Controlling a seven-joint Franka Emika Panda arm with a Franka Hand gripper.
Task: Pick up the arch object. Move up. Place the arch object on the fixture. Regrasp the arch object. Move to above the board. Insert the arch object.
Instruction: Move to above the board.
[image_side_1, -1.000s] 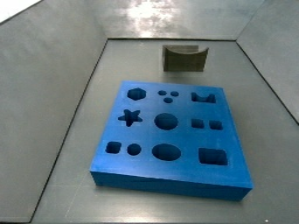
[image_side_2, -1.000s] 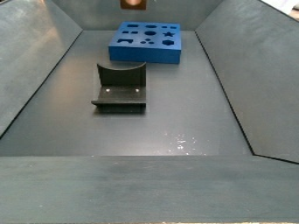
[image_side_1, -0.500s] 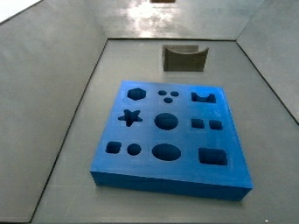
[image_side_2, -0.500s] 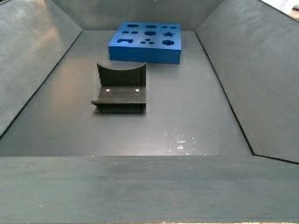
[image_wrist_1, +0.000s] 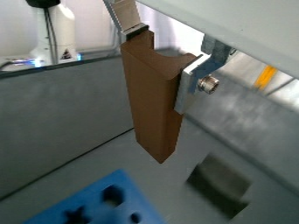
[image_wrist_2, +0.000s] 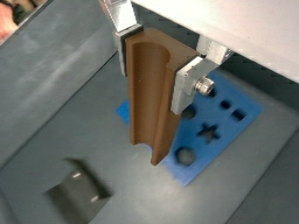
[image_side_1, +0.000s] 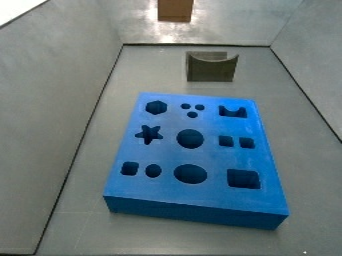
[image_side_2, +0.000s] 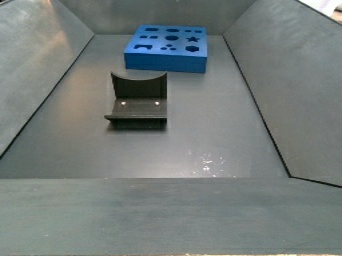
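In both wrist views my gripper (image_wrist_1: 159, 61) (image_wrist_2: 155, 61) is shut on the arch object (image_wrist_1: 149, 101) (image_wrist_2: 149, 101), an orange-brown elongated block with a rounded notch, hanging downward between the silver fingers (image_wrist_2: 184, 87). In a side view only the block's lower end (image_side_1: 174, 10) shows at the frame's upper edge, high above the floor. The blue board (image_side_1: 197, 155) (image_side_2: 168, 48) (image_wrist_2: 216, 131) lies flat with several shaped holes. The dark fixture (image_side_1: 210, 67) (image_side_2: 136, 100) (image_wrist_2: 79, 194) (image_wrist_1: 222, 182) stands on the floor apart from the board.
Grey sloping walls (image_side_2: 40, 70) enclose the grey floor (image_side_2: 201, 140) on all sides.
The arch object's lower end has come into a side view's upper edge; half a second ago only a sliver showed. In the other side view it has left the frame.
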